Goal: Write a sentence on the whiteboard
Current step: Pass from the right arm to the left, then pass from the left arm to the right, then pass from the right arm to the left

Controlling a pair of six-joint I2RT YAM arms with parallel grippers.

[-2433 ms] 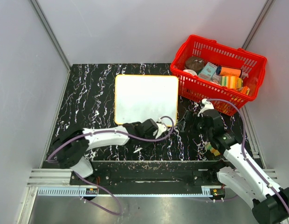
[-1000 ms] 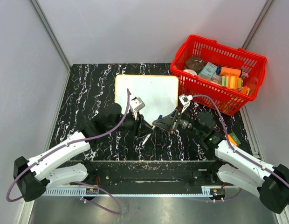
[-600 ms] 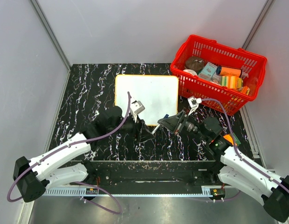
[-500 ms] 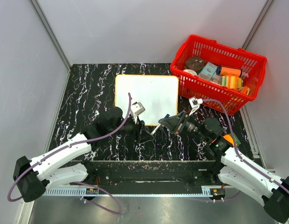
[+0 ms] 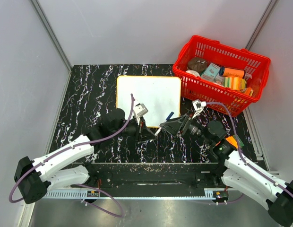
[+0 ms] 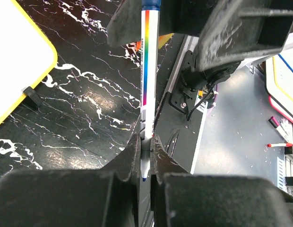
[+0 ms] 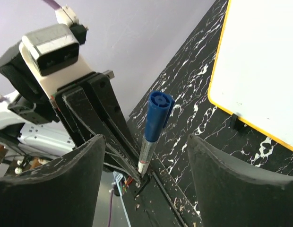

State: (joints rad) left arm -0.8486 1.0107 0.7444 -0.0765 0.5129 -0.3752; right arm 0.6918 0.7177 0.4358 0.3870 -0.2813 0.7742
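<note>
Out in the middle of the black marble-look table (image 5: 90,94) with its white veins lies the flat white whiteboard (image 5: 147,99) with rounded corners and a thin orange-yellow frame. Its face is plain white in every view, and a small black tab (image 7: 235,119) shows at its near edge. Both arms reach in toward each other just in front of the board's near right corner. The left gripper (image 5: 147,130) is clamped tight on the tail end of a slim white marker (image 5: 163,124) with a rainbow stripe down its barrel. From the left wrist the two dark fingers can be seen pinching the barrel, with only a short stub poking out behind them. The marker slants away from that grip toward the board, and its blue cap (image 7: 158,108) is on. The right gripper (image 7: 146,142) faces it with its jaws spread wide, one finger on each side of the capped end and daylight between them and the marker. Off to the far right, close to the board's right edge, stands a red plastic mesh basket (image 5: 208,90) holding assorted packets and tins.
</note>
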